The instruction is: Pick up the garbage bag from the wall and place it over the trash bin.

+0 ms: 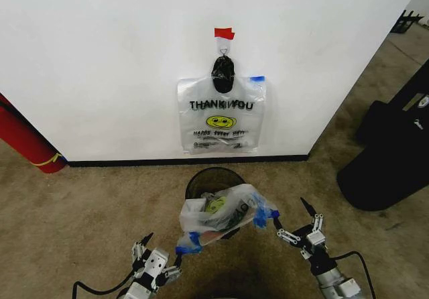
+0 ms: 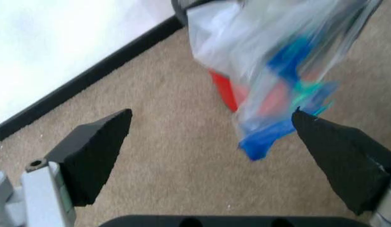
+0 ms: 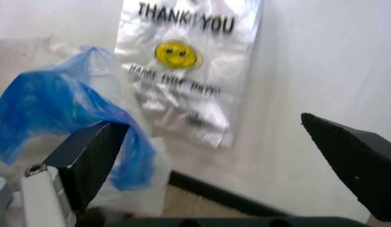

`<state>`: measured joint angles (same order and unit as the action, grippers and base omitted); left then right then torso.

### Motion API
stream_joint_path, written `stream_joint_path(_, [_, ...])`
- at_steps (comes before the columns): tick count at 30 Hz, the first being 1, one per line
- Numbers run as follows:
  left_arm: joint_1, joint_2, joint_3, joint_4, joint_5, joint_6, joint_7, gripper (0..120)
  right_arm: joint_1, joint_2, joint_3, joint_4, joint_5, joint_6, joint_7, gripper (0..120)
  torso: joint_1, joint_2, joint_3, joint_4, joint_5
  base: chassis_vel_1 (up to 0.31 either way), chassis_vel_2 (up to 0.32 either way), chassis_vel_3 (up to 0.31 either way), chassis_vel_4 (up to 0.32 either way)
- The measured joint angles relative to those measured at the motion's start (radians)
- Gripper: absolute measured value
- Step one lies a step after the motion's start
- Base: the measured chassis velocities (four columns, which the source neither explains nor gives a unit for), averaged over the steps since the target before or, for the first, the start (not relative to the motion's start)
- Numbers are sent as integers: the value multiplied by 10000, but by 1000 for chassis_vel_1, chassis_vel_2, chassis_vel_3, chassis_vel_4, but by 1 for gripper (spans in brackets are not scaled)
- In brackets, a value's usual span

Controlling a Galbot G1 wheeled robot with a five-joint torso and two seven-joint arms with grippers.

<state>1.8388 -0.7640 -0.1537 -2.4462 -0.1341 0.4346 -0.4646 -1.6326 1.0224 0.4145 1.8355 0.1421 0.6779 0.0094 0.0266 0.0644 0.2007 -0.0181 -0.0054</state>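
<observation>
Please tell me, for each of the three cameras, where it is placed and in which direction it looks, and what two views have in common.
Head view: high, looking forward and down at the wall, the hanging garbage bag and the trash bin; both open grippers, left gripper and right gripper, show low.
Left wrist view: between its open fingers, toward carpet and the bag draped on the bin.
Right wrist view: between its fingers, toward the hanging bag.
Shared: the hanging bag, head and right wrist.

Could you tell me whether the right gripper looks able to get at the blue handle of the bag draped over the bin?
Probably yes: the right gripper is open, right beside the bag's blue handle over the bin, with nothing between them.
</observation>
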Motion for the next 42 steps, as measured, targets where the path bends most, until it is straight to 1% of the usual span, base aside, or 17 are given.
stream_joint_path(3, [-2,-4,4,-189,-17,-18,0,100,-28,-31,399,172,-119,-18,-273,100,0,0,0,0,1,0,0,0,0])
stream_joint_path(6, [-152,38,6,-410,-133,-32,22,100,-239,-179,1262,398,-183,-328,-1451,100,0,0,0,0,0,0,0,0,0])
stream_joint_path(9, [-262,69,29,-419,-213,-36,36,100,-373,-303,1582,426,-334,-696,-1865,100,0,0,0,-2,0,0,0,0,0])
stream_joint_path(11, [-365,91,71,-403,-269,-43,68,100,-385,-397,1975,324,-457,-950,-2546,100,0,0,0,-1,1,0,0,0,0])
stream_joint_path(15, [-495,134,183,-305,-327,-57,148,100,85,-478,3096,-222,-6,-1094,-5794,100,0,0,0,2,2,0,0,0,0])
stream_joint_path(16, [-495,134,183,-305,-327,-57,148,100,85,-478,3096,-222,-6,-1094,-5794,100,0,0,0,2,2,0,0,0,0])
stream_joint_path(21, [-585,195,238,-160,-345,-183,163,100,707,-616,4098,-930,264,-889,-8924,100,0,0,1,0,1,0,0,0,0])
stream_joint_path(24, [-596,199,238,-138,-346,-219,165,100,782,-580,4249,-984,353,-651,-9714,100,0,0,1,1,0,0,0,0,0])
stream_joint_path(26, [-610,201,232,-133,-346,-248,166,100,753,-488,4234,-972,996,-523,-10626,100,0,0,1,0,2,0,0,0,0])
stream_joint_path(29, [-664,207,201,-154,-361,-257,167,100,616,-360,3936,-861,2216,-426,-11332,100,0,0,0,-2,1,0,0,0,0])
stream_joint_path(30, [-664,207,201,-154,-361,-257,167,100,616,-360,3936,-861,2216,-426,-11332,100,0,0,0,-2,1,0,0,0,0])
stream_joint_path(33, [-881,241,100,-237,-543,-255,179,100,541,-275,3484,-706,3724,-366,-11515,100,0,0,1,0,0,0,0,0,0])
stream_joint_path(34, [-985,257,66,-267,-659,-244,182,100,503,-257,3299,-605,4143,-324,-11280,100,0,0,1,0,0,0,0,0,0])
stream_joint_path(36, [-1403,310,-14,-343,-1089,-214,220,100,457,-207,2832,-263,4763,-140,-10075,100,0,0,1,0,1,0,0,0,0])
stream_joint_path(37, [-1403,310,-14,-343,-1089,-214,220,100,457,-207,2832,-263,4763,-140,-10075,100,0,0,1,0,1,0,0,0,0])
stream_joint_path(40, [-2672,362,-37,-261,-2235,-490,691,100,459,11,2176,668,5046,23,-7285,100,0,0,1,2,0,0,0,0,0])
stream_joint_path(42, [-3754,325,14,222,-2952,-953,1307,100,666,300,1872,1324,4372,-56,-4999,100,1,0,1,-5,-6,0,0,0,0])
